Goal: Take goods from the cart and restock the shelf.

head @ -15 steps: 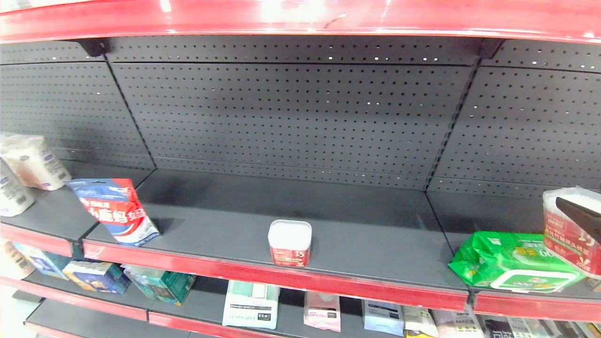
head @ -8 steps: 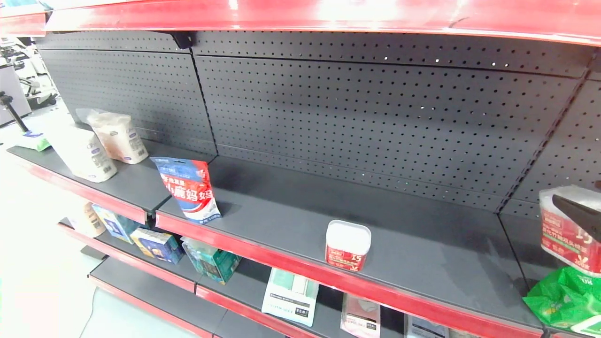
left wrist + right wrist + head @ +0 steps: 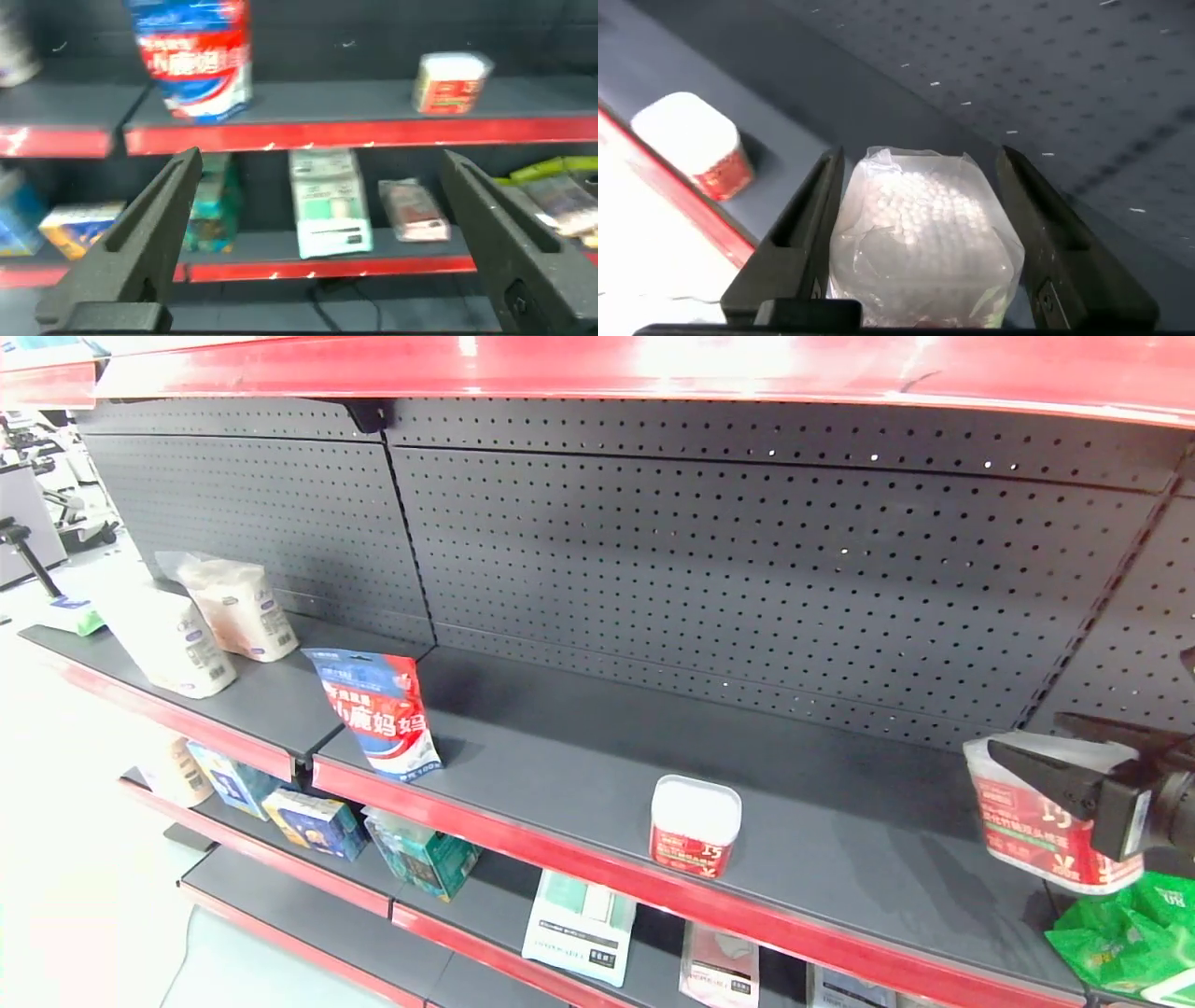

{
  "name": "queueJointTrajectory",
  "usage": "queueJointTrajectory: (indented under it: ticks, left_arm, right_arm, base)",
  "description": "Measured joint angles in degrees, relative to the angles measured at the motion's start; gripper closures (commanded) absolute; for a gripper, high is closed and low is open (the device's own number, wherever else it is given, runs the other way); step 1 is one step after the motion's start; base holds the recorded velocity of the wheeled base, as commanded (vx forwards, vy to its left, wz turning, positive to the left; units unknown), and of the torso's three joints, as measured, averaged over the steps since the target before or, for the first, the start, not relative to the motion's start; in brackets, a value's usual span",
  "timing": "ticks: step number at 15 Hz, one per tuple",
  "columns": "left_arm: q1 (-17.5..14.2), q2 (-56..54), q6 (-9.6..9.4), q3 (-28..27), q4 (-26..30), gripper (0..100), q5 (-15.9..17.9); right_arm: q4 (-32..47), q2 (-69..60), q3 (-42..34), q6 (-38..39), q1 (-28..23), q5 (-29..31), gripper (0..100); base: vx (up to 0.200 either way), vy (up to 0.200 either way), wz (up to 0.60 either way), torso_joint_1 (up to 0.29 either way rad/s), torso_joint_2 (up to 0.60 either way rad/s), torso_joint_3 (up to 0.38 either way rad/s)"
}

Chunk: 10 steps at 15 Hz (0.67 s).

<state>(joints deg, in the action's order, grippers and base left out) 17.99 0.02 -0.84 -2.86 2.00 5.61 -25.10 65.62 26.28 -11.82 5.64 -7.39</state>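
Pack [image 3: 1032, 831], red and white, sits clamped in my right gripper [image 3: 922, 163] over the shelf [image 3: 579, 756], well right of the tub [image 3: 694, 821]; my left gripper [image 3: 322, 161] gapes wide.

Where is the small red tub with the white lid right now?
In the head view the tub stands near the front edge of the shelf, right of the blue-and-red pouch and left of the pack held in the right pincer.

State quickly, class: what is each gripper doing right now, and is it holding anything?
Left gripper: open, empty.
Right gripper: closed on a pack.
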Motion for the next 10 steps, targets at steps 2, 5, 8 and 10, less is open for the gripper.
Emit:
queueJointTrajectory:
  ticks: [2, 5, 8, 10]
  left_arm:
    - [0.02, 0.0, -0.13, 0.3, -0.01, 0, -1.89]
    - [0.02, 0.0, 1.3, 0.48, -0.22, 0, -19.83]
    - [0.02, 0.0, 2.4, 0.59, -0.33, 0, -23.17]
    - [0.17, 0.0, 2.29, 0.02, -1.02, 0, -21.22]
  right_arm:
    - [-2.71, 3.17, 0.12, 0.67, 1.4, -2.68, 100]
    - [-4.73, 7.01, 0.26, 0.55, 1.9, -3.78, 100]
    - [-4.82, 8.74, 1.39, 0.44, 2.84, -3.78, 100]
    - [-4.79, 9.35, 2.18, 0.39, 3.12, -3.78, 100]
  base:
    - [0.0, 0.0, 0.0, 0.0, 0.0, 0.0]
    - [0.0, 0.0, 0.0, 0.0, 0.0, 0.0]
    - [0.0, 0.0, 0.0, 0.0, 0.0, 0.0]
    - [0.0, 0.0, 0.0, 0.0, 0.0, 0.0]
